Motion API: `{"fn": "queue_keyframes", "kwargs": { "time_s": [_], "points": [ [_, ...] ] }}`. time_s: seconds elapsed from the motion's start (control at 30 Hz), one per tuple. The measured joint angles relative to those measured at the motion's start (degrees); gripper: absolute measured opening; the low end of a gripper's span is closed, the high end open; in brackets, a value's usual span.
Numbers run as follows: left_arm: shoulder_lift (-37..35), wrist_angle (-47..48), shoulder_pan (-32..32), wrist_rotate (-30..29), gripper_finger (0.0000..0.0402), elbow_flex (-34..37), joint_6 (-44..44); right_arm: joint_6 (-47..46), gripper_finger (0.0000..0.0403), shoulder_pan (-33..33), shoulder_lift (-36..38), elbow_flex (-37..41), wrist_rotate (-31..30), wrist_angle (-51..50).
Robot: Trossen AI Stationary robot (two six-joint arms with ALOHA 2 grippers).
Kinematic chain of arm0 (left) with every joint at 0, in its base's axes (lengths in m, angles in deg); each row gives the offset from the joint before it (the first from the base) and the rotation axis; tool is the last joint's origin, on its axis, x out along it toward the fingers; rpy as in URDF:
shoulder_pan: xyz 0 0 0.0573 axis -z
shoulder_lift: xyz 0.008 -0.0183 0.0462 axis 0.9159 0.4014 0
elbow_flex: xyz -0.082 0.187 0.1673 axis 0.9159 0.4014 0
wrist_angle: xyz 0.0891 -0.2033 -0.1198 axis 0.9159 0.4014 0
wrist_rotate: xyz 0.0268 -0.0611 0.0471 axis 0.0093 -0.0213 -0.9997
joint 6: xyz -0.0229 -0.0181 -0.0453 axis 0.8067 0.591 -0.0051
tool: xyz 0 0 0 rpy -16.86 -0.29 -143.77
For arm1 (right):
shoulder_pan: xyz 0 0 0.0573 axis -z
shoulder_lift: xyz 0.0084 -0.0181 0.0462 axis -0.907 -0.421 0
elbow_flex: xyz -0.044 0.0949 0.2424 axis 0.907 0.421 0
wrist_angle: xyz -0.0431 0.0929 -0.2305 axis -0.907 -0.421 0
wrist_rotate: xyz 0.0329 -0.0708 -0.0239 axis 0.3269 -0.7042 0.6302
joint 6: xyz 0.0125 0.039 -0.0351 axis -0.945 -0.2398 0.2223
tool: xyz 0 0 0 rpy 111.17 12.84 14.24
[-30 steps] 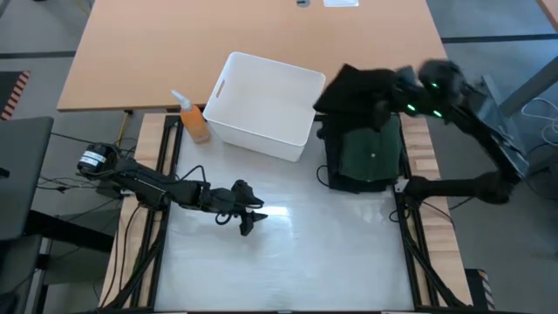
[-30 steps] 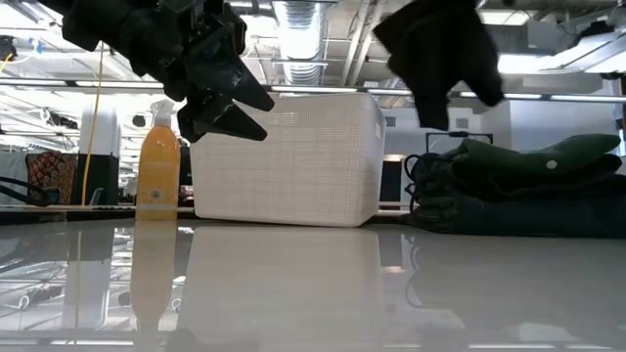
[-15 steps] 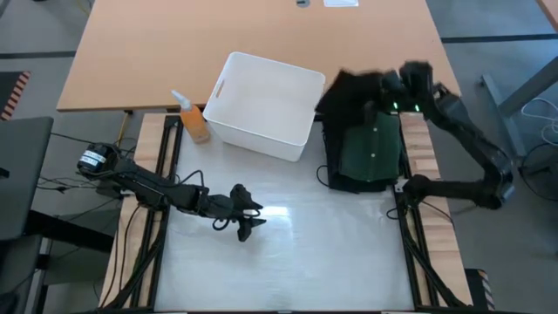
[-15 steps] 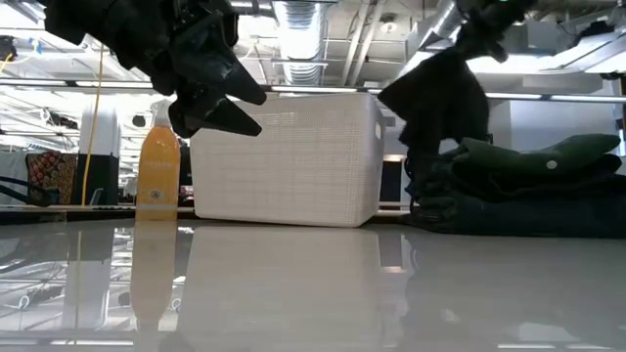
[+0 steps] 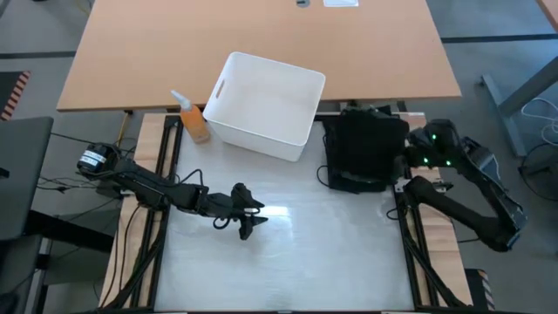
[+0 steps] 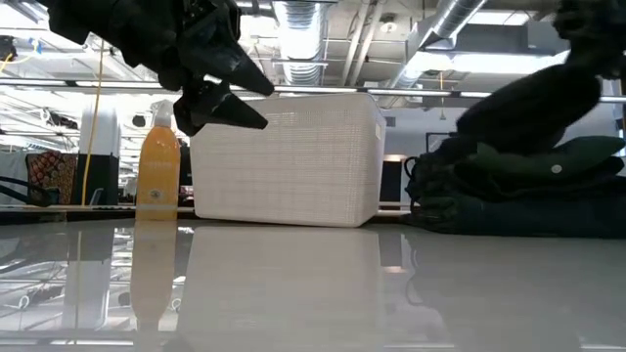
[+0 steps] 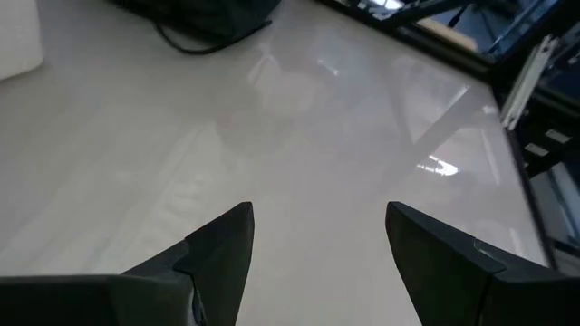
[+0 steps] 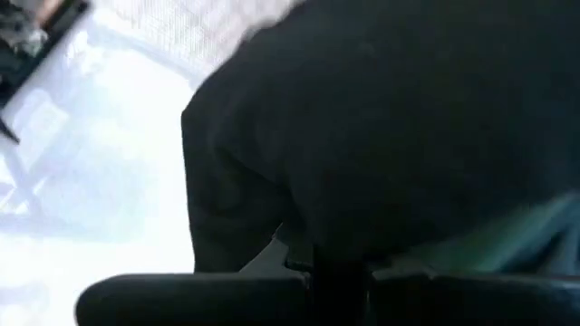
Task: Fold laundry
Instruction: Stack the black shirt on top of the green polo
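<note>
Glossy white surface [image 5: 296, 253] fills my overhead feed, with a tan tabletop [image 5: 261, 44] butting against it at 12 o'clock. My white bin [image 5: 264, 105] stands near that seam at about 11 o'clock; its inside looks bare from above. An orange spray bottle [image 5: 193, 116] stands just beside its 9 o'clock wall.

My laundry stack [image 5: 364, 150] sits at 2 o'clock, hard against the surface's 3 o'clock edge, with a black garment [image 6: 528, 108] draped over it. From the level camera I see a dark green shirt [image 6: 548, 161] under the black cloth and darker folded fabric below.

My right gripper [image 5: 410, 157] sits at the stack's 3 o'clock side, closed on the black garment; in its wrist camera the cloth fills nearly everything and the fingers show along the bottom.

My left gripper [image 5: 247, 221] hovers at 8 o'clock over bare surface, fingers [image 7: 217, 249] spread wide, holding nothing. Open room runs from 5 to 7 o'clock.
</note>
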Motion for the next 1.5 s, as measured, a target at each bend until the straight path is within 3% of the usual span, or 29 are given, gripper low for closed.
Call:
{"fn": "queue_keyframes", "kwargs": {
  "time_s": [0.17, 0.43, 0.57, 0.77, 1.1, 1.33, 1.5],
  "points": [
    [0.0, -1.5, 0.0, 0.2, 0.0242, 0.0, 0.5, -3.1, 0.0052, -0.1, 2.3, 0.0, -0.3, -8.8],
    [0.0, -1.5, 0.9, 0.2, 0.0242, 0.0, 1.5, -2.7, 0.0208, -0.1, -4.1, -1.3, -1.2, -12.2],
    [0.0, -0.9, 1.5, 0.4, 0.0242, 0.0, 1.5, -2.5, 0.0253, -0.1, -10.7, -7.1, -2.9, -18.3],
    [0.0, -0.9, 1.4, 0.5, 0.0242, 0.0, 1.3, -3.7, 0.0253, -0.1, -17.9, -17.2, -5.4, -20.3],
    [0.0, -0.9, -0.2, 0.4, 0.0242, 0.0, 0.7, -2.3, 0.0238, -0.1, -25.5, -28.5, -18.2, -18.5],
    [0.0, -1.0, -1.1, 0.2, 0.0242, 0.0, 0.6, -2.3, 0.0234, -5.7, -27.9, -16.3, -18.5, -9.8],
    [1.6, -1.1, -1.2, 0.6, 0.0242, 0.0, 0.4, -2.3, 0.0234, -8.1, -28.4, -5.0, -19.6, 6.4]
  ]
}}
